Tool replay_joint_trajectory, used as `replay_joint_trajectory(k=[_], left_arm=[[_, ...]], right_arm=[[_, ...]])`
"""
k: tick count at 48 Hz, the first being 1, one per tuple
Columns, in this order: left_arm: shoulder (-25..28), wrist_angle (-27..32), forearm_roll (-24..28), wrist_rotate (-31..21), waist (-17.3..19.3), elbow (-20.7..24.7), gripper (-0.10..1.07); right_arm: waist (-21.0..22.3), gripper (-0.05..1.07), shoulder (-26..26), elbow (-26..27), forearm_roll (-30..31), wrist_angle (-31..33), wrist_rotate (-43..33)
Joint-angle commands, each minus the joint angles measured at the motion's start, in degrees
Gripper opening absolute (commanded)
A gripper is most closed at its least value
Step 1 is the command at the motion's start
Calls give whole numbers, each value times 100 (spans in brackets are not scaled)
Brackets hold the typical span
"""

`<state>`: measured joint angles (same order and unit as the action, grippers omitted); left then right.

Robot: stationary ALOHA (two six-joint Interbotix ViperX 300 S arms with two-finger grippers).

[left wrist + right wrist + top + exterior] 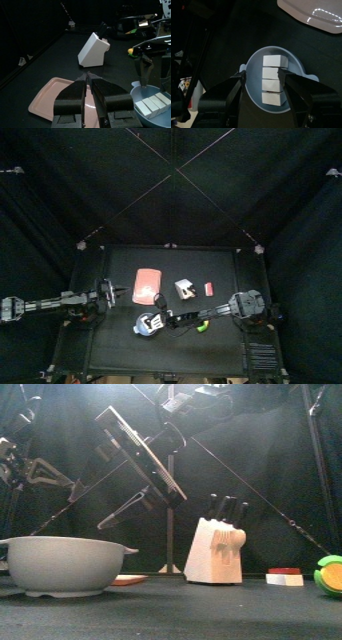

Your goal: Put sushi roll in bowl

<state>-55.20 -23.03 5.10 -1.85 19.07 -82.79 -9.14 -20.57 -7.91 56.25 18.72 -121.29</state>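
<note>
Task status: the sushi roll [272, 80] lay inside the bowl [301, 67], a row of white pieces across the bowl floor; placement judged complete.
Remaining work: judged to be only withdrawal of the right arm; nothing else appeared outstanding.
Bowl location: on the table [120, 353] left of its middle, beside the orange-red slab [146, 285]; the knife block [215, 550] stood apart from it.
Right gripper [263, 80]: jaws spread wide, both above the roll, gripping nothing; whether they touched the roll could not be determined.
Right arm pose: reached in from the right across the table, with the gripper directly above the bowl, pointing down into it.
Left gripper [90, 90]: jaws pressed together, empty.
Left arm pose: at rest at the left side, aimed over the slab.
</note>
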Motion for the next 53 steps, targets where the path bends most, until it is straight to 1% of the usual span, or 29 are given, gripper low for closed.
replay_joint_trajectory(k=[1,17,22,28,35,42,49,53], left_arm=[[26,-53,0,9,18,70,54],[35,-53,-9,0,18,105,54],[35,-53,-9,0,0,123,54],[26,-70,0,9,-9,132,54],[26,-105,0,9,-9,185,54],[35,-105,9,9,-18,220,54],[26,-105,9,9,-26,255,54],[26,-105,9,9,-26,264,54]], right_arm=[[9,88,132,176,123,-18,9],[9,87,149,229,88,176,9],[0,87,246,158,62,308,18],[-9,87,457,-18,-18,677,18],[-18,87,615,-44,35,1230,26],[26,87,677,105,211,1485,26],[35,87,677,272,396,1556,35],[132,87,686,360,501,1644,35]])
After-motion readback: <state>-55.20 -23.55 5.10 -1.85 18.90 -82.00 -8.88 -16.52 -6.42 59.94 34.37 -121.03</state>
